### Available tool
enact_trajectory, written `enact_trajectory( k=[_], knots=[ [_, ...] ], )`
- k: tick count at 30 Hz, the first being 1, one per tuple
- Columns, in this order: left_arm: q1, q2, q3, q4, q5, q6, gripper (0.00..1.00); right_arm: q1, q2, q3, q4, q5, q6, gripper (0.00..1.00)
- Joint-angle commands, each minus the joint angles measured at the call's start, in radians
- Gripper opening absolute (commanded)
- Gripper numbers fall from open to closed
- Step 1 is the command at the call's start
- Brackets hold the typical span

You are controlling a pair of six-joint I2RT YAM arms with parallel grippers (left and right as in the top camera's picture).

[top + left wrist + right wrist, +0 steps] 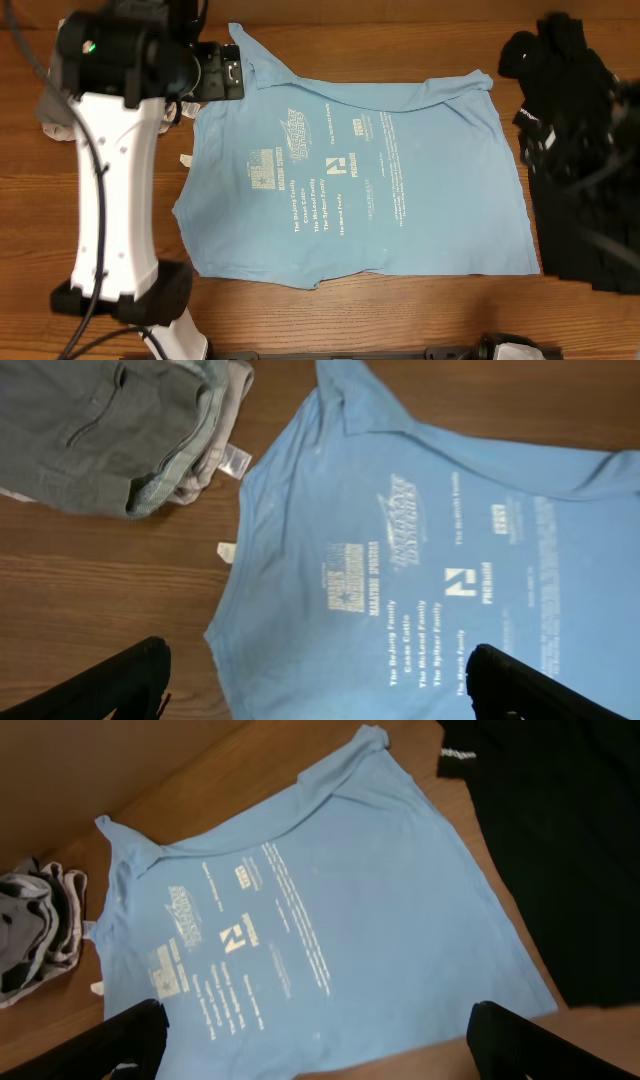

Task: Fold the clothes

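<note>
A light blue T-shirt [360, 170] with white print lies spread flat on the wooden table, collar toward the upper left. It also shows in the left wrist view [420, 550] and the right wrist view [320, 920]. My left gripper [320, 700] is open and empty above the shirt's left edge; in the overhead view it [232, 78] hovers near the collar. My right gripper [320, 1055] is open and empty above the black clothing right of the shirt. The right arm [605, 168] is dark against black cloth at the right, and its fingers are hard to pick out there.
A pile of grey and white clothes [110, 430] lies on the table left of the shirt, also in the right wrist view [35, 930]. Black clothing [590, 220] lies along the right side, also in the right wrist view [560, 840]. A small white tag [226, 551] lies by the shirt's left edge.
</note>
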Motion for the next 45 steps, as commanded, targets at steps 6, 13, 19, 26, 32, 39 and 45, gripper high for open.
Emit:
enact_trajectory(
  k=[6,13,19,26,32,39,45],
  knots=[
    [-0.03,-0.22,-0.12,-0.002,0.057,-0.02,0.98,0.002,-0.196,-0.033,-0.084,0.045,0.131,1.0],
    [-0.041,-0.402,-0.533,0.004,0.038,-0.129,1.0,0.002,-0.336,-0.257,-0.084,0.074,0.182,1.0],
    [-0.071,-0.497,-0.928,0.167,0.068,-0.195,0.98,0.002,-0.338,-0.549,0.005,0.079,0.184,1.0],
    [-0.167,-0.501,-1.307,0.389,0.095,-0.302,0.88,0.002,-0.315,-0.716,0.145,0.044,0.181,1.0],
    [-0.187,-0.501,-1.573,0.593,0.174,-0.346,0.68,0.002,-0.255,-0.719,0.185,0.043,0.138,1.0],
    [-0.192,-0.5,-1.789,0.811,0.29,-0.346,0.4,0.002,-0.196,-0.72,0.204,0.043,0.138,1.0],
    [-0.192,-0.5,-1.825,0.799,0.275,-0.342,0.4,0.002,-0.193,-0.72,0.208,0.044,0.138,1.0]
  ],
)
